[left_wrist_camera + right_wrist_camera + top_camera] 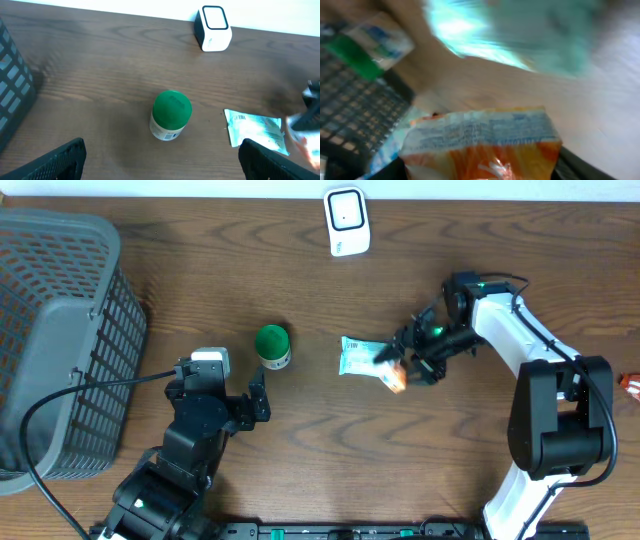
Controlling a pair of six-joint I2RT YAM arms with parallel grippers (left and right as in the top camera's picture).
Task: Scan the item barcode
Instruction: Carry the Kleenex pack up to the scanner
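Observation:
An orange-and-white snack packet (394,376) hangs a little above the table, with my right gripper (404,366) shut on it. The right wrist view shows that packet (480,142) filling the space between the fingers of the right gripper (480,162), blurred; I cannot make out a barcode on it. The white scanner (347,221) stands at the far edge, its window facing up, also visible as the scanner (214,28) in the left wrist view. My left gripper (220,392) stands open over bare wood, and the left gripper (162,167) has nothing between its fingers.
A teal packet (356,355) lies flat just left of the held one. A green-lidded jar (272,345) stands upright ahead of the left gripper. A grey mesh basket (55,330) fills the left side. A small orange thing (630,385) sits at the right edge.

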